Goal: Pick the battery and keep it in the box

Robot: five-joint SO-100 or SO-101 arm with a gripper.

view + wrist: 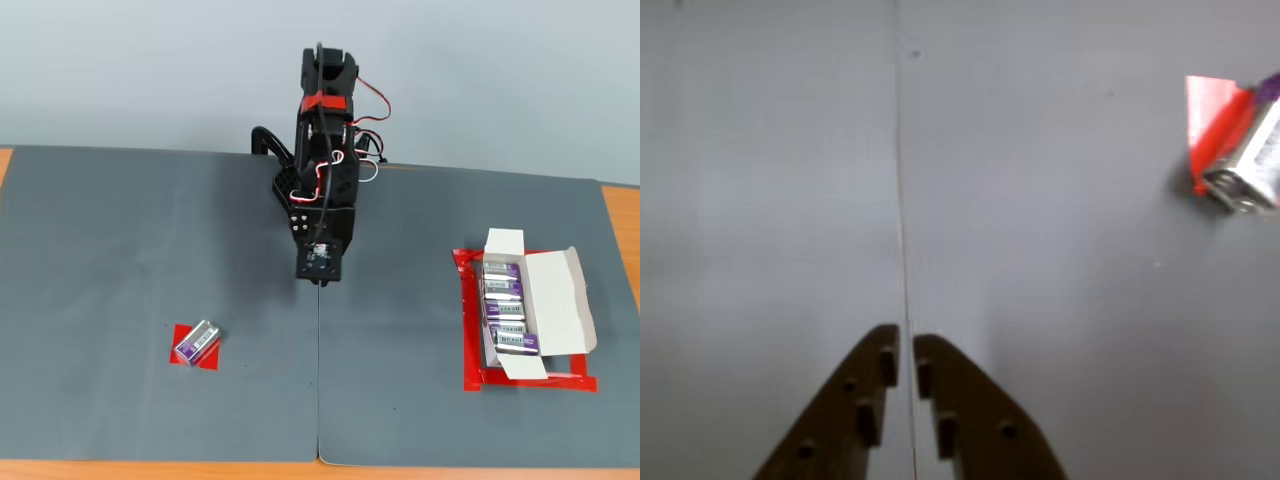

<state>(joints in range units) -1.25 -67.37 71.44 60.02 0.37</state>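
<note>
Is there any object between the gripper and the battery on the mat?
No. In the fixed view, only bare grey mat lies between the gripper and the battery.

My arm (322, 170) is black, with a red band near its top and red and white cables looping along its side. My gripper (906, 350) has two dark brown, wedge-shaped fingers (855, 410) with small raised studs.

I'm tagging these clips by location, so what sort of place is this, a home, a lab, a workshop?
Probably a hobby or lab tabletop set up for robot practice. A grey mat covers a wooden table, red tape marks where the box sits, and a small black arm stands against a bare wall.
</note>
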